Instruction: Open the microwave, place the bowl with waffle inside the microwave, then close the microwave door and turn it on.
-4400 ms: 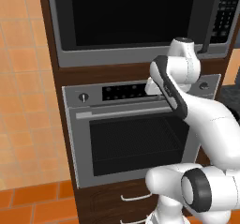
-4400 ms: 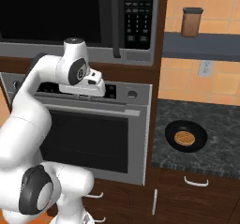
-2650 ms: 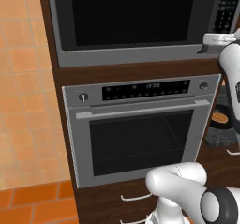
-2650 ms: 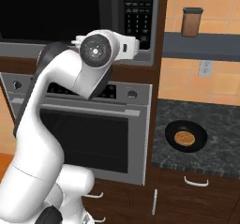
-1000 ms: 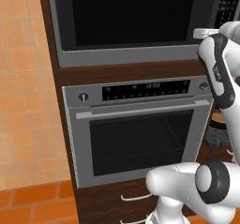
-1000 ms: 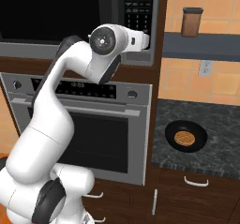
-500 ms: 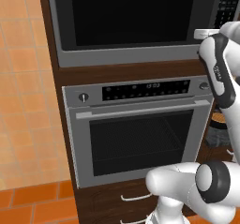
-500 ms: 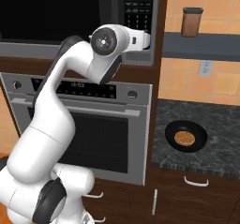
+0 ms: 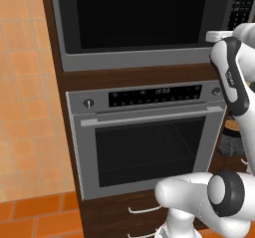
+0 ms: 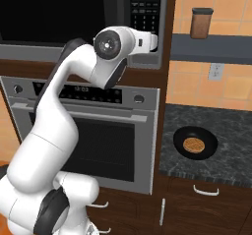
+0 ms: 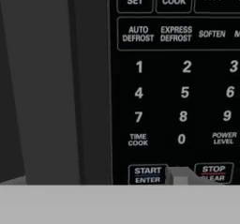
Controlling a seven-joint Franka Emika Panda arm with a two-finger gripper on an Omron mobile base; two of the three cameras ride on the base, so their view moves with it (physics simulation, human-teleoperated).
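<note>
The microwave (image 9: 134, 28) fills the top of the cabinet, and its wide black glass door (image 10: 49, 13) is closed. My gripper (image 10: 153, 42) is held up at the microwave's lower right corner, in front of the keypad's lower part. In the hand view the keypad (image 11: 183, 92) is very close, with the dark vertical handle (image 11: 89, 78) to its left. One grey fingertip (image 11: 180, 175) shows between the START and STOP keys, so I cannot see how the jaws stand. The small dark bowl with waffle (image 10: 195, 143) sits on the counter to the right, well apart from the gripper.
Directly below the microwave is a silver oven (image 9: 149, 132) with knobs and a horizontal handle. A brown jar (image 10: 201, 22) stands on a shelf above the dark stone counter (image 10: 231, 131). Drawers with white handles (image 10: 205, 190) sit under the counter.
The arm has swung up from in front of the oven to the microwave's right side. Over the last second the hand has edged slightly closer to the keypad.
</note>
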